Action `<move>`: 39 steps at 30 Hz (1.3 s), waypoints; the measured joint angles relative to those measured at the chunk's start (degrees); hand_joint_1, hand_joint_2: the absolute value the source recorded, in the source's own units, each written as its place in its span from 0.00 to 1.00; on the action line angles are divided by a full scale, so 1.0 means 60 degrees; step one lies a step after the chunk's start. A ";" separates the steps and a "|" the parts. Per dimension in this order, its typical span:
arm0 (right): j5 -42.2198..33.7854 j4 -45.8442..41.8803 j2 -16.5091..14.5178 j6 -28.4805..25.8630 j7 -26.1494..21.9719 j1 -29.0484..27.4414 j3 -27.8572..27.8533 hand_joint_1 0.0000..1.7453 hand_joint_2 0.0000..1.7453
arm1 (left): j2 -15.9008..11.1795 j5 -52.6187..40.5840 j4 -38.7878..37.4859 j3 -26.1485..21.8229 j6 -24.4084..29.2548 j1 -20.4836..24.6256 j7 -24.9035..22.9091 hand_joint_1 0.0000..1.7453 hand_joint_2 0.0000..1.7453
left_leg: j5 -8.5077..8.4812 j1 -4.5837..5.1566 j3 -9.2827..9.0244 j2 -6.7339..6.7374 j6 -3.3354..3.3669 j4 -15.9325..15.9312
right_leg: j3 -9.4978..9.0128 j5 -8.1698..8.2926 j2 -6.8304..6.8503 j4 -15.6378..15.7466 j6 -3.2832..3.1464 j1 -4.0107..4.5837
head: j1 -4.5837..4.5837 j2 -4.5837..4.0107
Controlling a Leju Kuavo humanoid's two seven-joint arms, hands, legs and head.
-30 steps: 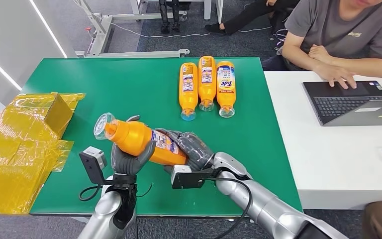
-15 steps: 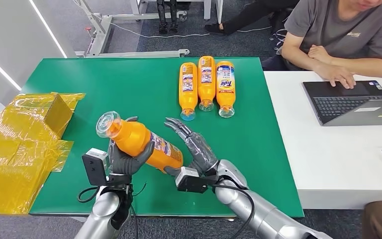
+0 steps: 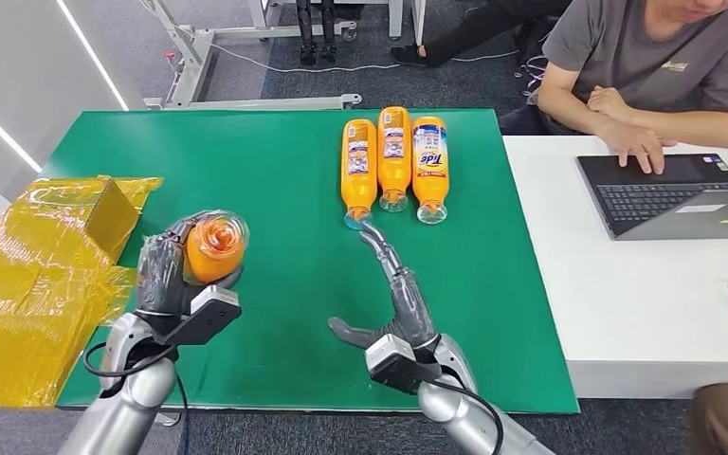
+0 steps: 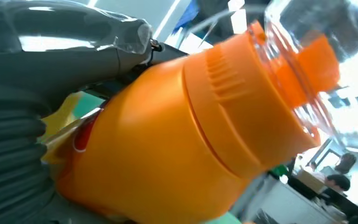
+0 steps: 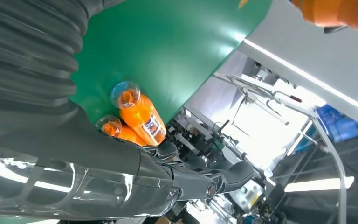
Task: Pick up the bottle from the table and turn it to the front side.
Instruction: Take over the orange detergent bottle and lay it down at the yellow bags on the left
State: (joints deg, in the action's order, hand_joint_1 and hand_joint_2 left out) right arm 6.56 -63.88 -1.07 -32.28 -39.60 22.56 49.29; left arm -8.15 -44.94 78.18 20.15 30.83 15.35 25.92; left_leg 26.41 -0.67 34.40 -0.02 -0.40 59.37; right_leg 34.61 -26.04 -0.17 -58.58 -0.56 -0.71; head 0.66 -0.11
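Head view: left hand (image 3: 166, 270) grips the orange bottle (image 3: 214, 248) above the green table (image 3: 275, 180), clear cap toward the camera. Right hand (image 3: 400, 299) is empty, fingers spread, well apart from it. Left wrist view: bottle (image 4: 177, 135) sits in the grasp.

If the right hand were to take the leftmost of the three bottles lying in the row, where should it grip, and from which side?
Judging by its pose, grip the leftmost bottle across its wide labelled body, coming down from above. It lies flat with its cap toward the robot, its right flank beside the middle bottle, its left flank free. The right hand is open.
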 joint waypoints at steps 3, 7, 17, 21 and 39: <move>-0.0104 -0.0411 0.0049 -0.0105 -0.0019 -0.0262 -0.0125 0.00 1.00 | -0.0760 -0.1159 -0.0100 -0.0118 0.0262 0.0357 -0.0080 1.00 1.00 | 0.0000 -0.0002 -0.0003 0.0008 -0.0001 -0.0002 | -0.0001 0.0001 -0.0008 -0.0003 -0.0001 0.0001 | -0.0001 0.0000; -0.0317 -0.1088 0.0118 -0.0204 -0.0057 -0.0669 -0.0372 0.00 1.00 | -0.2056 -0.2363 -0.0282 -0.0422 -0.0123 0.0640 0.0496 1.00 1.00 | -0.0001 -0.0005 -0.0004 0.0026 -0.0005 -0.0007 | 0.0008 0.0001 -0.0026 -0.0008 -0.0004 0.0004 | 0.0000 0.0000; -0.0829 -0.2741 0.0159 -0.0128 -0.0034 -0.1615 -0.1069 0.00 1.00 | -0.4639 -0.2968 -0.1278 -0.0193 -0.1719 0.1038 0.0379 1.00 1.00 | -0.0001 -0.0004 -0.0002 0.0036 -0.0007 -0.0015 | 0.0020 -0.0003 -0.0036 -0.0006 -0.0011 0.0006 | -0.0004 0.0000; -0.0891 -0.3118 0.0159 -0.0255 -0.0063 -0.1765 -0.1272 0.00 1.00 | -0.4860 -0.3215 -0.2317 0.0239 -0.1916 0.1438 0.0485 1.00 1.00 | -0.0003 0.0000 -0.0003 0.0032 -0.0007 -0.0013 | 0.0014 0.0000 -0.0031 -0.0004 -0.0011 0.0004 | -0.0004 0.0000; -0.1105 -0.3421 0.0159 -0.0313 -0.0070 -0.1831 -0.1460 0.00 1.00 | -0.4368 -0.3666 -0.5981 0.2053 -0.2484 0.2998 0.0904 1.00 1.00 | -0.0003 -0.0003 -0.0004 0.0035 -0.0008 -0.0009 | 0.0016 0.0004 -0.0033 -0.0004 -0.0015 0.0003 | -0.0002 0.0000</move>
State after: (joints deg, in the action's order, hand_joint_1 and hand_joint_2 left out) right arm -0.08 -84.41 -0.11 -34.16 -40.02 11.57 40.53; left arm -34.36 -66.94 42.29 32.46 15.93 33.34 31.34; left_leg 26.40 -0.69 34.37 0.19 -0.45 59.31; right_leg 34.71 -26.01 -0.37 -58.60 -0.65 -0.69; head 0.65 -0.11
